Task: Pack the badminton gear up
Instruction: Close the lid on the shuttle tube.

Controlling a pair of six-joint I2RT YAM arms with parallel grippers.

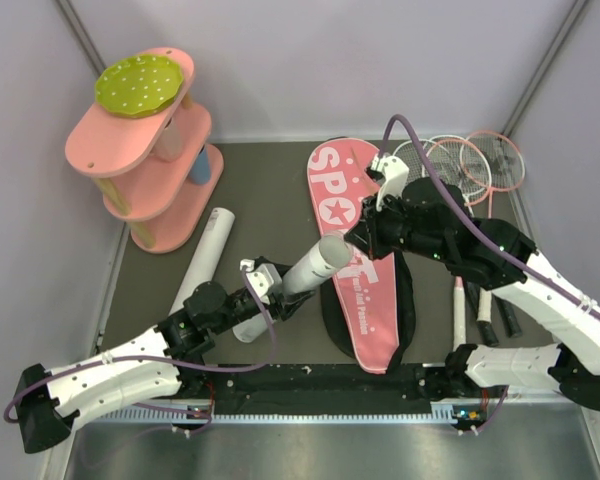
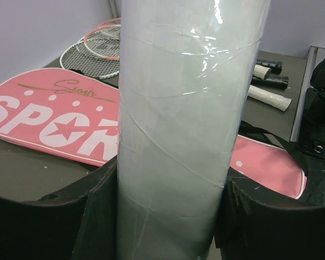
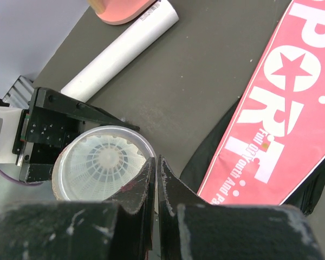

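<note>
My left gripper (image 1: 270,285) grips a long white tube (image 1: 310,268) and holds it tilted up off the table; in the left wrist view the tube (image 2: 179,135) fills the gap between the black fingers (image 2: 100,211). The tube's upper end has a clear rim, and a white shuttlecock (image 3: 100,165) shows inside. My right gripper (image 3: 156,160) is shut, its tips right at that rim (image 3: 146,149). The pink "SPORT" bag (image 1: 370,300) lies flat beneath both arms. Four rackets (image 1: 470,160) lie at the back right.
A second white tube (image 1: 205,255) lies on the mat at the left. The pink tiered shelf (image 1: 145,170) with a green dotted disc stands at the back left. Racket handles (image 1: 480,305) reach toward the right arm's base. Walls close in on three sides.
</note>
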